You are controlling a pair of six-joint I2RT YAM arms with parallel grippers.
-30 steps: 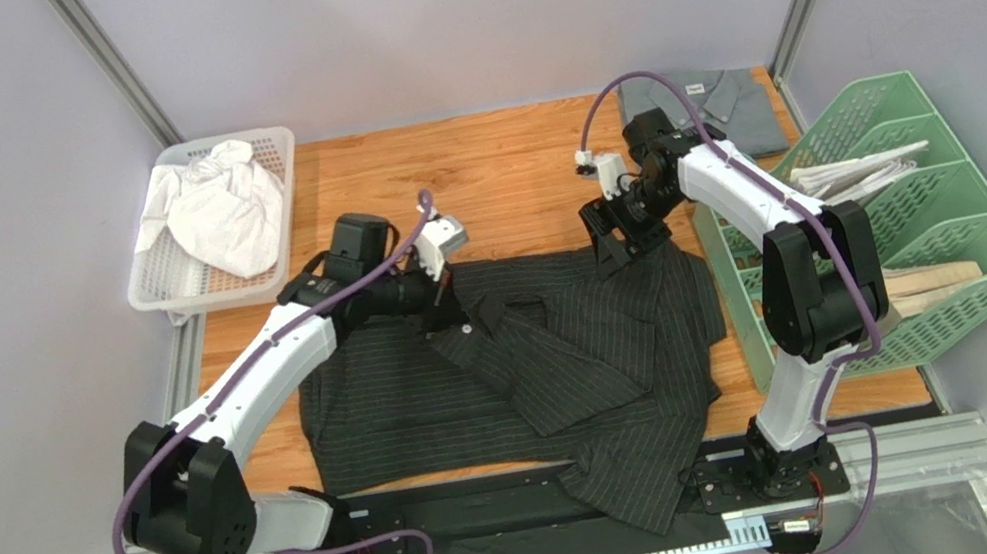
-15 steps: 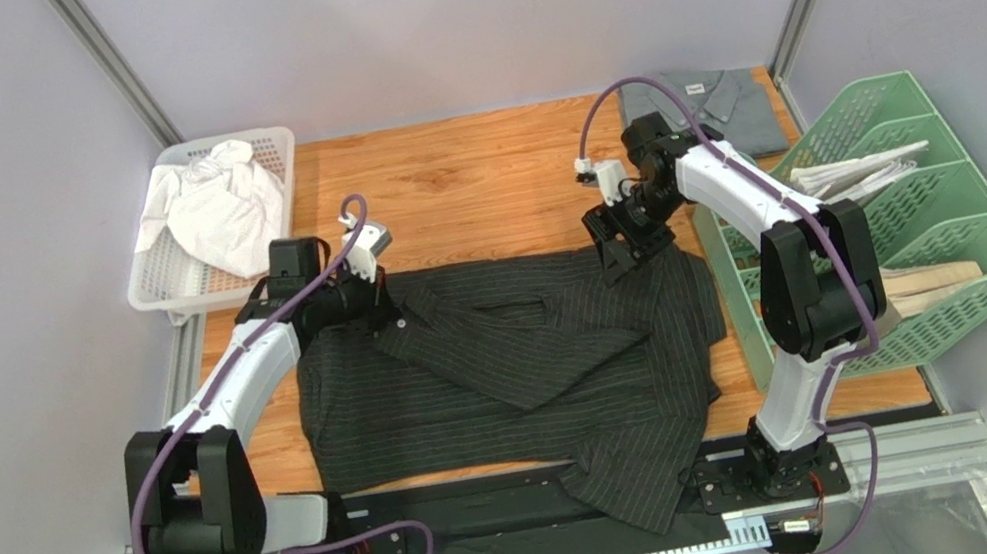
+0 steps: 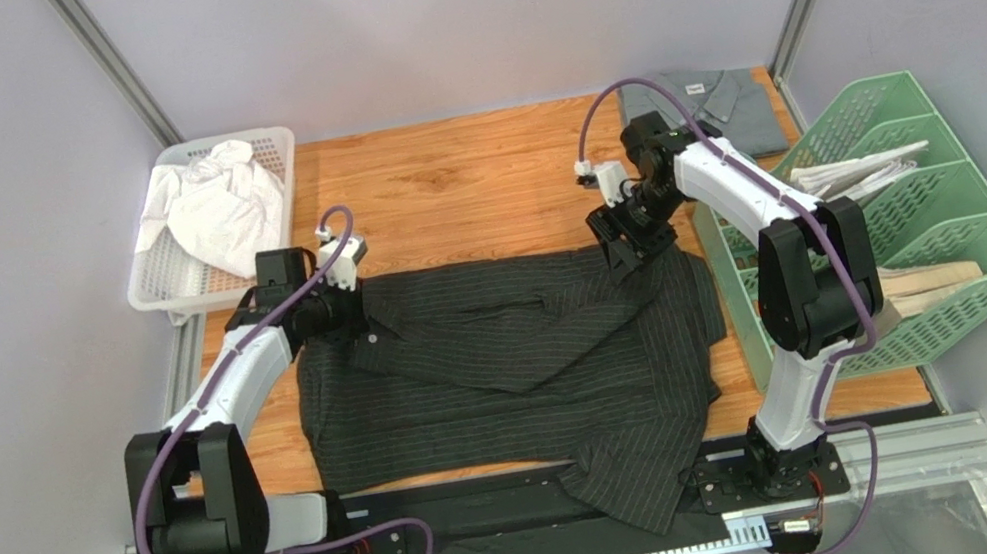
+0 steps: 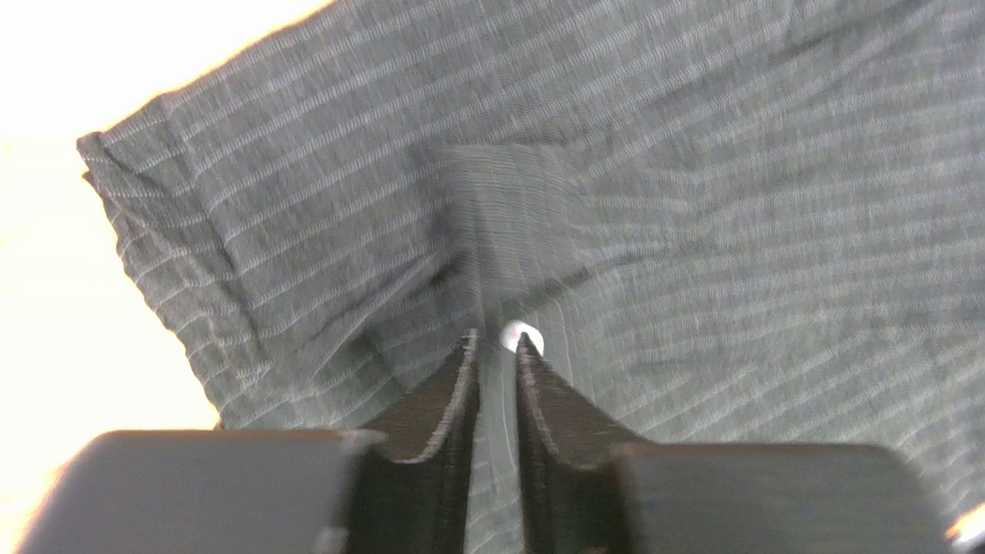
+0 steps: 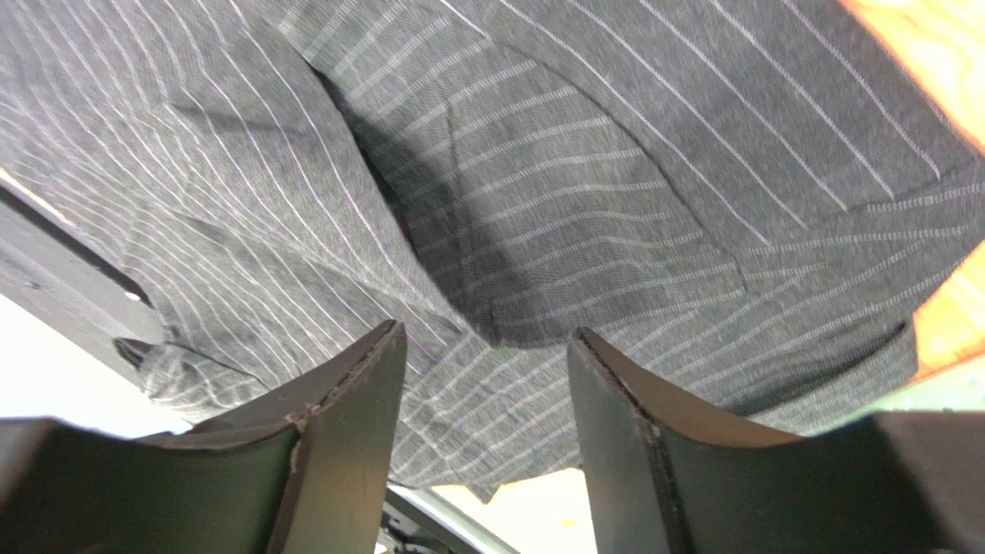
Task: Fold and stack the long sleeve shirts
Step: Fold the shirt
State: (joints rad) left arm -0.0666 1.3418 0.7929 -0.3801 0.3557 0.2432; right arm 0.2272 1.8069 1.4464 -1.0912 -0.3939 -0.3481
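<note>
Now the black pinstriped shirt (image 3: 515, 365) lies spread, back up, across the middle of the wooden table (image 3: 467, 175). Its collar end is toward the right side and one long flap trails off the near edge between the arm bases. The cloth is dark with thin pale stripes, creased across the back. The grey shirt (image 3: 713, 101) sits folded at the far right corner, well apart from it.

The left gripper (image 3: 354, 312) is low at the shirt's far left corner, its arm stretched along the left edge. In the wrist view its jaws stand nearly together with only a thin slit, striped cloth showing in the gap and a pale button (image 4: 523, 338) at the tips. Whether they pinch the cloth I cannot tell. The right gripper (image 3: 632, 245) hangs over the far right shoulder, its arm bent back on itself, jaws spread wide and holding nothing.

A second ago the left gripper was over the far part of the shirt, a little left of centre, where the cloth was bunched. It has since travelled left and the shirt lies flatter. The right arm has barely moved.
</note>
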